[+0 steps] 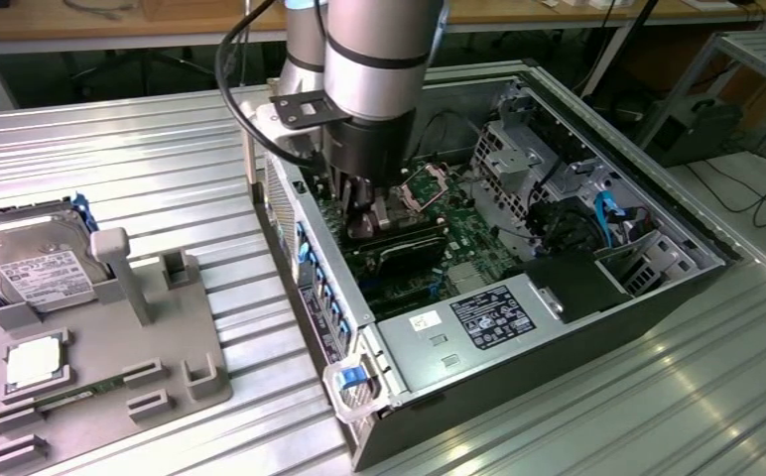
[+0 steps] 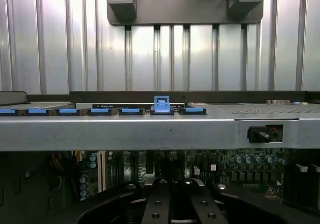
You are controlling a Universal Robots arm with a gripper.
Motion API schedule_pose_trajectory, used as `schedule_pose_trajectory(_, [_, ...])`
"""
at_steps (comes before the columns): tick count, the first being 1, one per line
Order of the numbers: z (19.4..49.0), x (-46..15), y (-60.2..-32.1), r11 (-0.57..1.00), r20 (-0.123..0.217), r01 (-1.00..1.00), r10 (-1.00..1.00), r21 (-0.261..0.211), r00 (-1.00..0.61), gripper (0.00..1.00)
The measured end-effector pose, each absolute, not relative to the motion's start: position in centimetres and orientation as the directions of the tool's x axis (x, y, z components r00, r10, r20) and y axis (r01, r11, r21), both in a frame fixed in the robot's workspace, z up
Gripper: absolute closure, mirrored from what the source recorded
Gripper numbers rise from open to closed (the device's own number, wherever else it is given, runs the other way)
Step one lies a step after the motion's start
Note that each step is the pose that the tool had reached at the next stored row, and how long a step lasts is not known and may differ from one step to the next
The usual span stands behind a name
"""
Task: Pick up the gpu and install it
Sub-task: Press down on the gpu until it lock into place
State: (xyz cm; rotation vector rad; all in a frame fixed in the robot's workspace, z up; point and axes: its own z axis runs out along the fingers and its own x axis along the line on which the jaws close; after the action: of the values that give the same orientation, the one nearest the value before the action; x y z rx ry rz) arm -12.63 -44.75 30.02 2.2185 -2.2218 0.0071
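Open black-and-silver computer case (image 1: 581, 327) on ribbed metal table (image 1: 132, 159); silver hard drive with white label (image 1: 33, 268) on grey plastic holder tray (image 1: 185, 342).

The gripper (image 1: 372, 203) hangs inside the open computer case (image 1: 648, 213), just above the gpu (image 1: 394, 241), which lies on the motherboard (image 1: 456, 213). Beyond the gripper, toward the exterior view's right, sit the drive cages (image 1: 522, 164); nearer the camera from it lies the power supply (image 1: 482, 322). Well apart from the gripper, on the exterior view's left, the parts holder (image 1: 105, 367) rests on the table (image 1: 145, 169), with a hard drive (image 1: 33, 268) at its far end and a memory stick (image 1: 78, 395) in a near slot.
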Motion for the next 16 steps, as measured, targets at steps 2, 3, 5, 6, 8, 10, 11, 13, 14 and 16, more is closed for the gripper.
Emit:
schedule_pose_trajectory(2, [30.1, -12.9, -44.7, 0.001, 0.006, -1.0, -1.0, -0.002, -0.001, 0.89])
schedule_pose_trajectory(3, [30.1, -13.0, -44.7, 0.001, 0.007, -1.0, -1.0, -0.001, -0.002, 0.89])
schedule_pose_trajectory(5, [30.2, -13.3, -44.7, 0.001, 0.01, -1.0, -1.0, -0.001, -0.001, 0.89])
schedule_pose_trajectory(6, [30.2, -13.3, -44.7, 0.001, 0.011, -1.0, -1.0, -0.001, -0.001, 0.89])
schedule_pose_trajectory(8, [30.3, -13.5, -44.7, 0.002, 0.014, -1.0, -1.0, 0.0, -0.002, 0.89])
schedule_pose_trajectory(10, [30.3, -13.6, -44.7, 0.001, 0.017, -1.0, -1.0, 0.001, -0.001, 0.89])
schedule_pose_trajectory(11, [30.3, -13.7, -44.7, 0.001, 0.019, -1.0, -1.0, 0.002, -0.001, 0.89])
schedule_pose_trajectory(13, [30.3, -13.9, -44.7, 0.001, 0.023, -1.0, -1.0, 0.002, -0.001, 0.89])
schedule_pose_trajectory(14, [30.3, -14.0, -44.7, 0.001, 0.025, -1.0, -1.0, 0.003, -0.001, 0.89])
schedule_pose_trajectory(16, [30.3, -14.2, -44.7, 0.001, 0.028, -1.0, -1.0, 0.003, -0.001, 0.89])
